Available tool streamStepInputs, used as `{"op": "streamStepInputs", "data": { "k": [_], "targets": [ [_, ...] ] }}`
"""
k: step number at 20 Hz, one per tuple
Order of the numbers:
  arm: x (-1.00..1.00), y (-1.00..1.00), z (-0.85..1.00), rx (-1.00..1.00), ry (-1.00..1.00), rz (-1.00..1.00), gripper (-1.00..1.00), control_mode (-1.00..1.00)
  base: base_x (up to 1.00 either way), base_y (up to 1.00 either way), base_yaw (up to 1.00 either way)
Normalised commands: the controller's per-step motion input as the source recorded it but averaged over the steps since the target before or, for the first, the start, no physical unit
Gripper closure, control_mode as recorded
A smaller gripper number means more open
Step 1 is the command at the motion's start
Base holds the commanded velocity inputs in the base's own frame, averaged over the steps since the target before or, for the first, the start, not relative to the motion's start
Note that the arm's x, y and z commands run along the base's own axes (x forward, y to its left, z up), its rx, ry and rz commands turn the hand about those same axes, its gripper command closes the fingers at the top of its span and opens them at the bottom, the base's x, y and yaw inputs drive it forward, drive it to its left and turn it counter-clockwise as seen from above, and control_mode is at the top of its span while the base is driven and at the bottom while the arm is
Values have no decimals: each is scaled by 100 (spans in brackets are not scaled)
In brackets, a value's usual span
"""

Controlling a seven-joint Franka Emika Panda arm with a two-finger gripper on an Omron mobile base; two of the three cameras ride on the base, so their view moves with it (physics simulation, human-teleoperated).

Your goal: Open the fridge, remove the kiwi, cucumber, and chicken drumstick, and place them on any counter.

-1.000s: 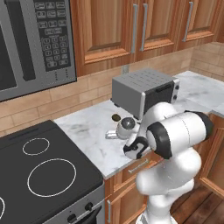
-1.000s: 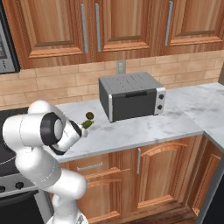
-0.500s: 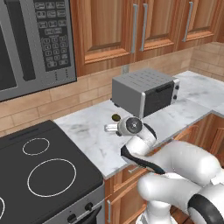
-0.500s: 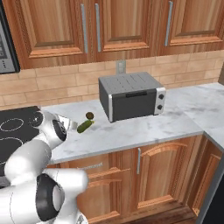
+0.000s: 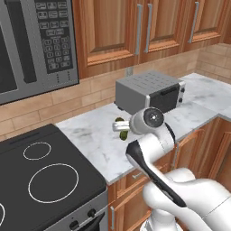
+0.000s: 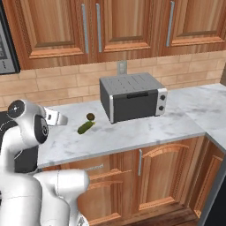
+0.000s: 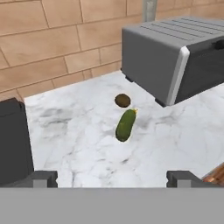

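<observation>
The small brown kiwi [image 7: 123, 100] and the yellowish-green cucumber [image 7: 126, 124] lie side by side on the white marble counter [image 7: 87, 144], just left of the toaster oven. Both show from the right, the kiwi [image 6: 90, 117] and the cucumber [image 6: 86, 127]. From the left, the kiwi [image 5: 119, 120] peeks past my arm, which covers part of the cucumber [image 5: 123, 134]. My gripper [image 7: 111, 179] hangs above the counter on the stove side of the cucumber, apart from it. It is open with nothing between its fingertips [image 7: 41, 178]. The fridge and the chicken drumstick are out of view.
A grey toaster oven [image 6: 132, 97] stands on the counter against the brick wall. The black stove top [image 5: 40, 180] lies to the left, with the microwave [image 5: 31, 45] above it. Wooden cabinets [image 6: 110, 26] hang overhead. The counter [image 6: 198, 106] runs on to the right.
The arm has swung round, and the hand has drawn back from the kiwi and cucumber toward the stove. Both fruits lie where they were.
</observation>
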Motion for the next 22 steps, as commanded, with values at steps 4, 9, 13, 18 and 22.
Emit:
{"op": "streamStepInputs", "data": {
  "k": [4,9,13,18,22],
  "targets": [
    [-99,-23,26,0,32,0,-100,-100,0,0,0],
    [-89,-19,2,-4,32,0,-100,-100,0,0,0],
    [-53,-28,4,-12,30,0,-100,-100,0,0,0],
    [-7,-2,0,-4,2,-1,-100,100,-38,0,-3],
    [0,0,0,0,0,0,-100,100,-100,0,-15]
  ]
}}
